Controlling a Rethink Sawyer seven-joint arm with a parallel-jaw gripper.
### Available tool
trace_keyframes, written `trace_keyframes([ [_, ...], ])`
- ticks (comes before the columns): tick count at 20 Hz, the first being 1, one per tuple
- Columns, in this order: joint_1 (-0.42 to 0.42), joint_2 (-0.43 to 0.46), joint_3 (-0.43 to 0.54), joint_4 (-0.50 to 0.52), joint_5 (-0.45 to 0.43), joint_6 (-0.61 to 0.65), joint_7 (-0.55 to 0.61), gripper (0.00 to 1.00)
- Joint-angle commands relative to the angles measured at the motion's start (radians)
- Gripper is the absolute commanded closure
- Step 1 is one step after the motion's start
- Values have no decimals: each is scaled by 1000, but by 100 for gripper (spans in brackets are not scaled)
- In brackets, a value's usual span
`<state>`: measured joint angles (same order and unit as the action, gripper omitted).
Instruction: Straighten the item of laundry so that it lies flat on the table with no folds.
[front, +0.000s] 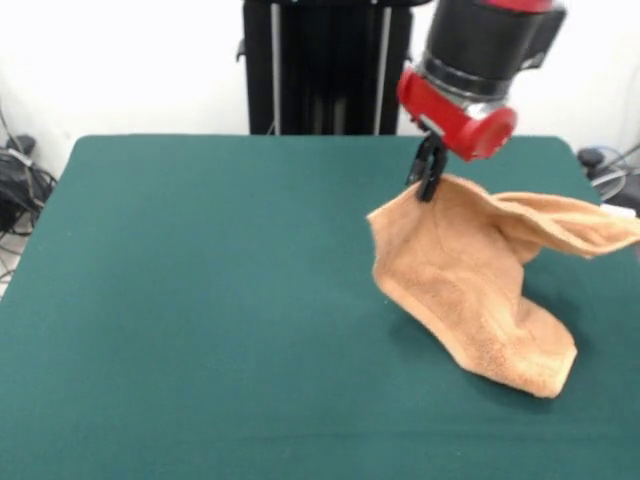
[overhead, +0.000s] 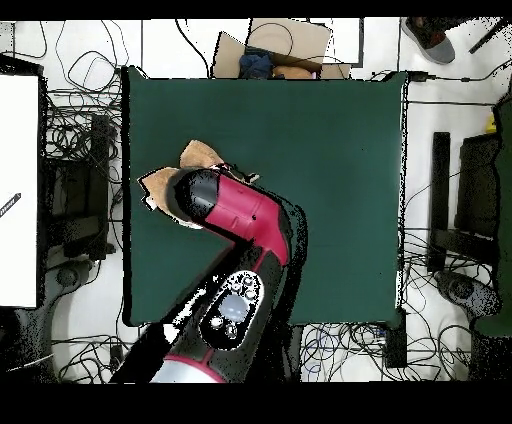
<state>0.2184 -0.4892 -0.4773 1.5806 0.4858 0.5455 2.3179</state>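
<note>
Gripper (front: 429, 180): black, below the red wrist of the arm, clenched on the upper edge of the towel; hidden under the arm in the overhead view.
Arm (overhead: 232, 212): red and black, coming down from the top right in the front view; in the overhead view, bent over the left part of the table and covering most of the cloth.
Towel (front: 470, 285): light orange-tan terry cloth, lifted at the pinched edge and hanging in a draped, tented shape; lower end resting on the table at the front right, one flap stretching out to the right edge of the front view.
Towel, folds: crumpled, with a deep crease running down from the held point; not flat.
Towel, overhead (overhead: 158, 185): only two tan corners showing past the arm, near the left edge of the table.
Table (front: 200, 300): dark green felt-like top, bare across the left and middle in the front view; towel confined to the right side there.
Pedestal (front: 325, 65): black, upright, behind the far edge of the table.
Cables (overhead: 80, 120): tangled on the floor around the table in the overhead view.
Cardboard box (overhead: 285, 45): beyond the table's top edge in the overhead view.
</note>
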Motion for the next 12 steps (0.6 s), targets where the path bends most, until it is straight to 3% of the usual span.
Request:
trace_keyframes([
  [1, -125, -74, 311, 232, -150, -207, -173, 100],
  [12, -337, -41, 565, 348, -397, -504, -36, 100],
])
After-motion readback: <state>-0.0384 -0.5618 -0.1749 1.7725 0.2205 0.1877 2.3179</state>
